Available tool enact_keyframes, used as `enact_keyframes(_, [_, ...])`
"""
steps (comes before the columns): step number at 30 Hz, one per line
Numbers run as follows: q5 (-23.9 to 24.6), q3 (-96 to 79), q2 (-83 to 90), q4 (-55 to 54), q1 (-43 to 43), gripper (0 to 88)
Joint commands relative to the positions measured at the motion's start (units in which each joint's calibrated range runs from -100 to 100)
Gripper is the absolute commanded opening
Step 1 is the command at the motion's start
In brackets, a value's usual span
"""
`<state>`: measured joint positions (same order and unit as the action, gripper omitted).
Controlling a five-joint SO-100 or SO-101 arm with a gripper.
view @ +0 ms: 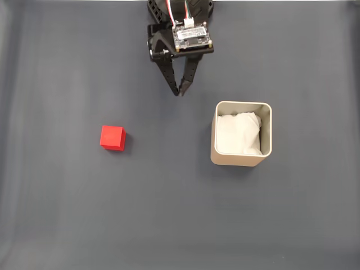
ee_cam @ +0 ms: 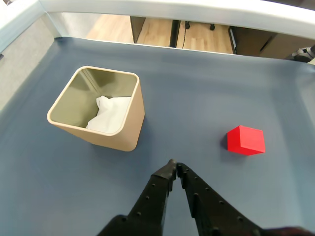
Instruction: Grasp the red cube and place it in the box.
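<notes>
Dark grey cloth-covered bench (view: 67,214) spread wide. On it sits the beige-cream square box (view: 241,159) with crumpled white paper (view: 239,134) inside, right side of the fixed view. The black two-finger claw (view: 180,92) hangs near the box, tips pressed together, holding nothing. Small matte red cube (view: 112,138) sits well apart, leftward.

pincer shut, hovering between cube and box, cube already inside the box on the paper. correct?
Not quite. The red cube sits on the table, apart from the box, as the fixed view shows; the box contains just white paper. The rest stands: the pincer is shut, empty, between the two.
</notes>
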<state>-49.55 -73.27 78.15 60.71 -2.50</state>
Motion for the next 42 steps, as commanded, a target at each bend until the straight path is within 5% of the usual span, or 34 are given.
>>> enact_keyframes(1, [-1.42,8.42,-5.38,4.09,-2.31,0.3])
enact_keyframes(12, [-4.88,25.12,-20.08,13.59,-11.35,1.1])
enact_keyframes(27, [-10.55,37.9,-34.09,13.59,-24.1,5.6])
enact_keyframes(42, [-12.75,41.37,-44.44,4.66,-30.15,21.6])
